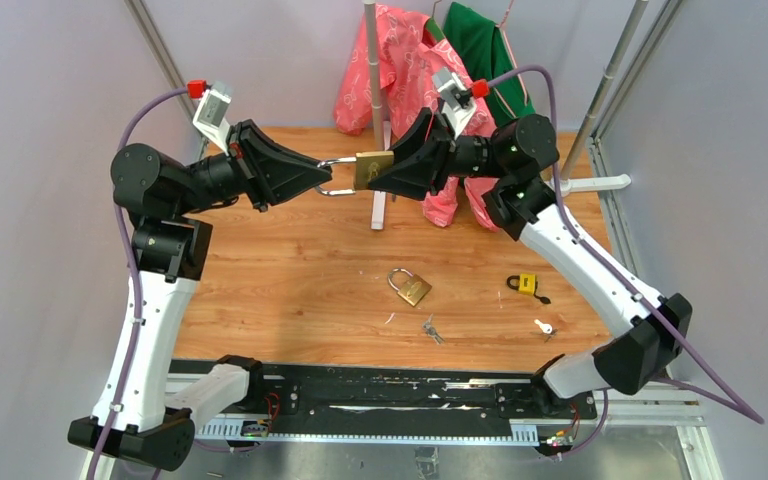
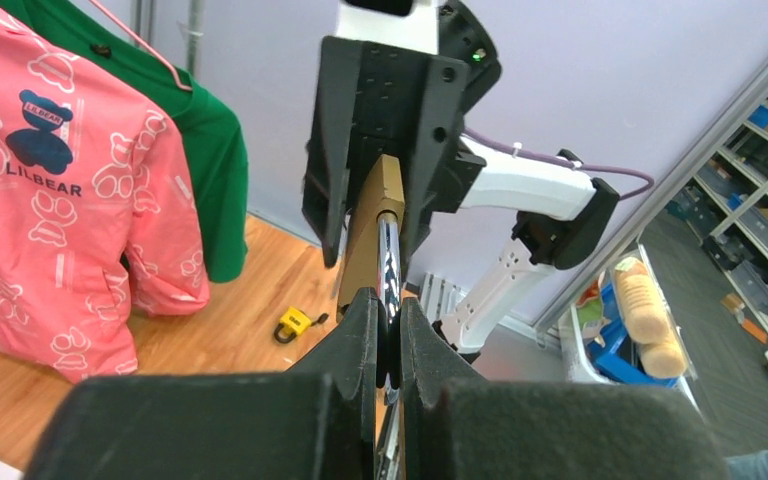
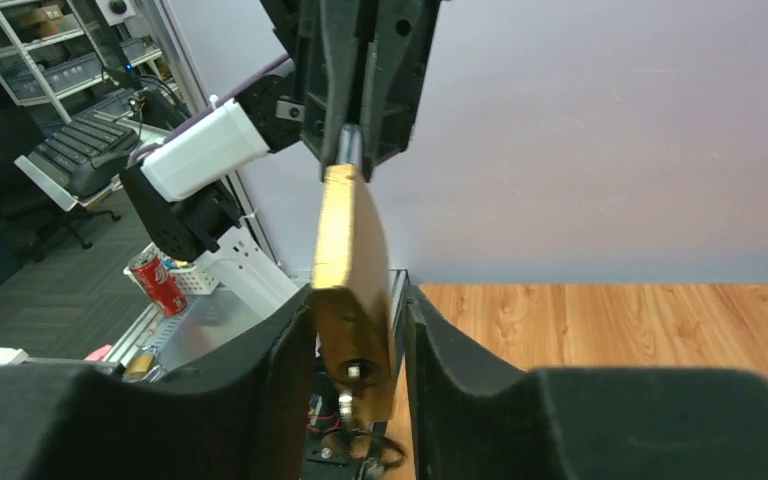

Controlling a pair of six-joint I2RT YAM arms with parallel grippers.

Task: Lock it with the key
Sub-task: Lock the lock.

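Note:
A brass padlock hangs in the air between my two grippers, above the back of the wooden table. My left gripper is shut on its steel shackle, with the fingertips pinching the bar. My right gripper grips the brass body from the other side. The body sits tilted against one finger, with a thin gap at the other. A small silver key sticks out of the keyhole at the lock's base, with a dark ring hanging below it.
On the table lie a second brass padlock, a small yellow padlock, loose keys and a white-tagged key. A rack pole with pink and green garments stands right behind the grippers.

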